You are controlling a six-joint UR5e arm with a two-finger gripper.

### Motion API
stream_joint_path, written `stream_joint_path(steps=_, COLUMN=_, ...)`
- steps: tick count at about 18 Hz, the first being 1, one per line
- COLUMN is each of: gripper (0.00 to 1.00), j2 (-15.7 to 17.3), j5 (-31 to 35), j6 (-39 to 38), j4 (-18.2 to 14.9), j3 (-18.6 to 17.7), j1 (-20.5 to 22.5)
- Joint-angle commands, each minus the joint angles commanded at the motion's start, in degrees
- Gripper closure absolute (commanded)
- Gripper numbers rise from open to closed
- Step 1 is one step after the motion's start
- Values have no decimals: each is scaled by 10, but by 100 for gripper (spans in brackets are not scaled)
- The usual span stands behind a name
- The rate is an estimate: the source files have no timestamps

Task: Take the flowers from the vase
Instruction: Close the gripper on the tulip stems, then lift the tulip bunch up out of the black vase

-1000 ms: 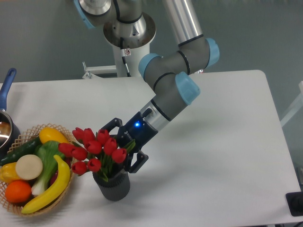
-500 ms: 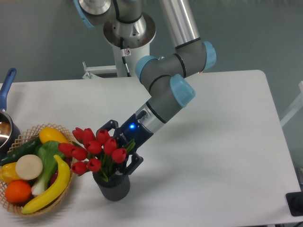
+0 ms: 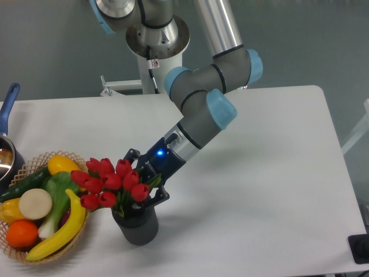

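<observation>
Near the front edge of the white table [image 3: 277, 173] stands one vase [image 3: 137, 224], a short dark grey cylinder with ribbed sides. From it rises one bunch of flowers [image 3: 109, 183]: about ten red tulip heads, glossy and egg-shaped, with green leaves and stems below, leaning left from the vase toward the basket. One gripper [image 3: 144, 186] reaches down at a slant from the upper right of the vase, its dark fingers drawn in around the stems just above the rim, one finger behind the blooms and one in front on the right; it looks closed on the bunch, though the blooms hide the contact itself. A blue light glows on the wrist above the fingers. The stems still sit inside the vase.

Left of the vase, just beside it, lies one round wicker basket [image 3: 75, 231], woven and open-weave at the rim. It holds a banana, an orange, a yellow pepper-like piece, a dark green cucumber, a pale green stalk vegetable and a cream disc. Further left of the vase, at the table's edge, one pot [image 3: 7, 156] with a blue handle is partly cut off. Right of the vase the tabletop is smooth and plain out to its rounded corner.
</observation>
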Motion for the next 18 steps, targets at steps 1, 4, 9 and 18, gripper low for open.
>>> stream_joint_path(steps=1, gripper=50, j2=1, j5=-1, j6=0, j4=-1, j3=0, j1=1)
stream_joint_path(steps=4, gripper=50, j2=2, j5=-2, j6=-4, j4=-1, j3=2, j1=4)
stream_joint_path(steps=9, gripper=50, j2=8, j5=-15, j6=-16, j4=-1, j3=4, j1=10)
stream_joint_path(steps=18, gripper=50, j2=40, j5=-52, j6=-74, j4=-1, j3=15, j1=29)
